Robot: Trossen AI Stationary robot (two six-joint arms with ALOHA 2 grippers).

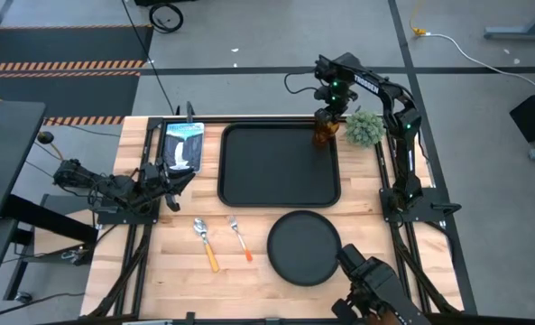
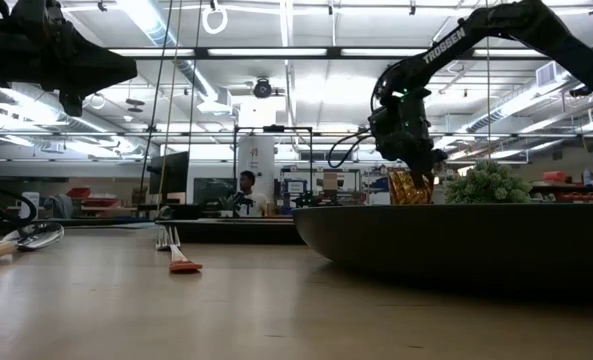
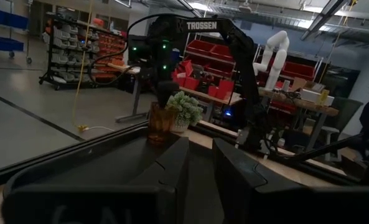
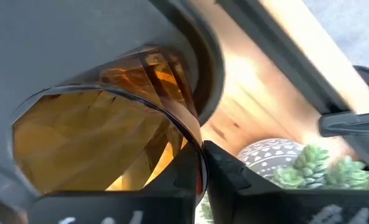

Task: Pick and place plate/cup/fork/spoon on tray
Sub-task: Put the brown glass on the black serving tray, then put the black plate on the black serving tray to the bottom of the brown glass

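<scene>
The amber cup [image 1: 326, 134] is at the far right corner of the black tray [image 1: 279, 181], with my right gripper [image 1: 327, 116] shut on it from above; it also shows in the low view [image 2: 410, 186]. The round black plate [image 1: 303, 247] lies on the table near the front edge, below the tray. The spoon [image 1: 205, 240] and the fork [image 1: 240, 236] lie side by side on the wood left of the plate. My left gripper [image 1: 179, 178] is open and empty at the table's left side, level with the tray's left edge. My right gripper holds the cup by its rim [image 4: 193, 134], the wall pinched with one finger [image 4: 175, 177] inside the cup and the other outside. The fingers come from above, pointing down. The cup stays upright over the tray's corner; whether its base rests on the tray I cannot tell.
A small green plant [image 1: 365, 128] in a patterned pot stands right beside the cup, just off the tray's far right corner. A blue-white picture card [image 1: 182, 144] lies left of the tray. The right arm's base frame [image 1: 411, 194] stands at the table's right edge.
</scene>
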